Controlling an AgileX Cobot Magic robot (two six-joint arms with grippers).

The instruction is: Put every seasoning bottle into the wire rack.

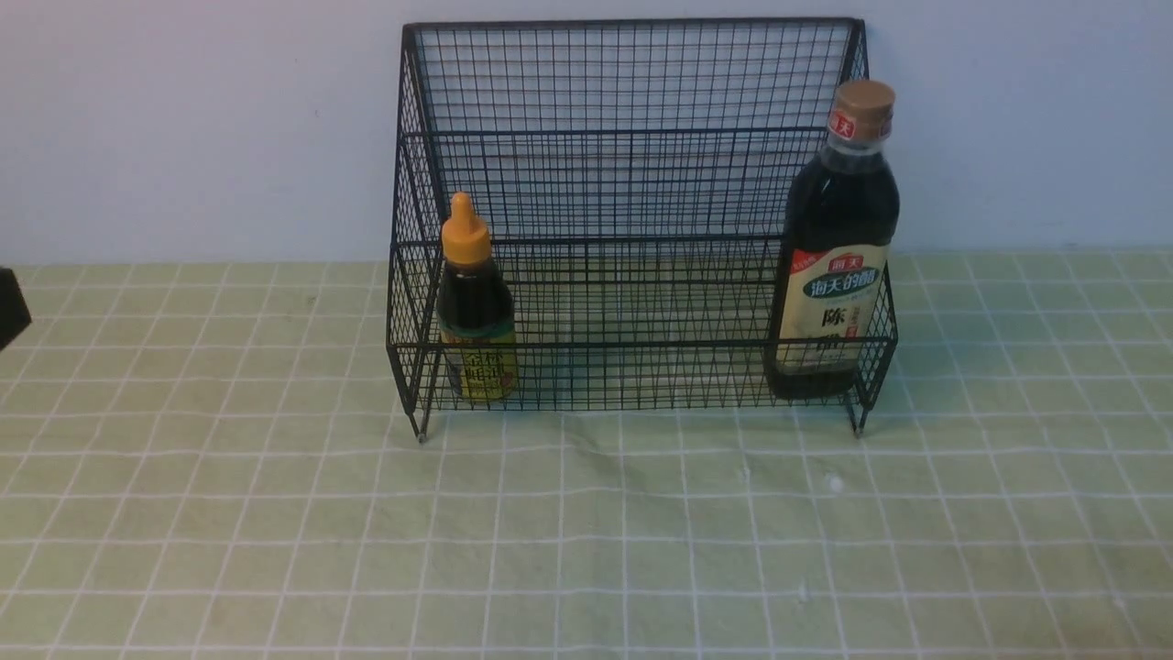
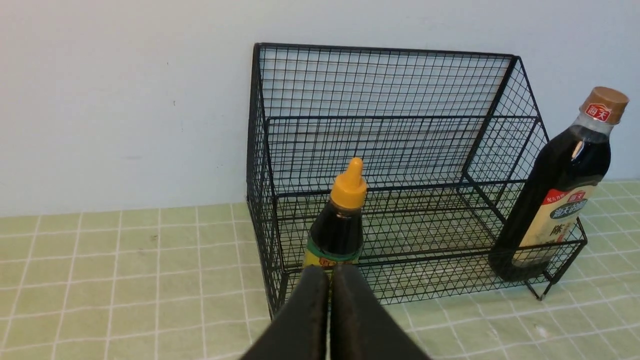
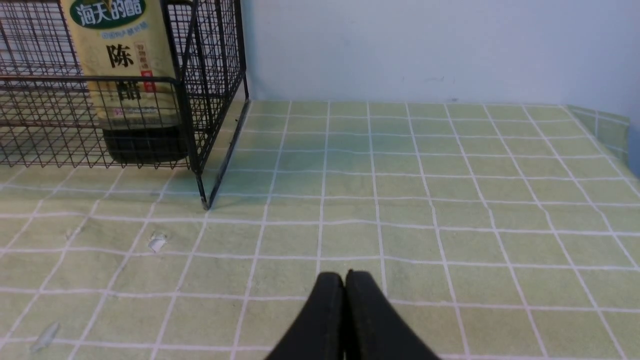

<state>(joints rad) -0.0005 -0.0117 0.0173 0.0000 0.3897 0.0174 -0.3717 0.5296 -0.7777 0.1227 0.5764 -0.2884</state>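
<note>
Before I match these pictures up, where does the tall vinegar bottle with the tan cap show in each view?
Front view: the tall bottle is right of centre, inside the wire rack's right end.
Left wrist view: near the picture's right edge, tilted, with its whole cap showing.
Right wrist view: in the upper left corner, only its lower part; the cap is out of frame.
Shared landmark: the wire rack's low front rail, crossing in front of the bottle.
</note>
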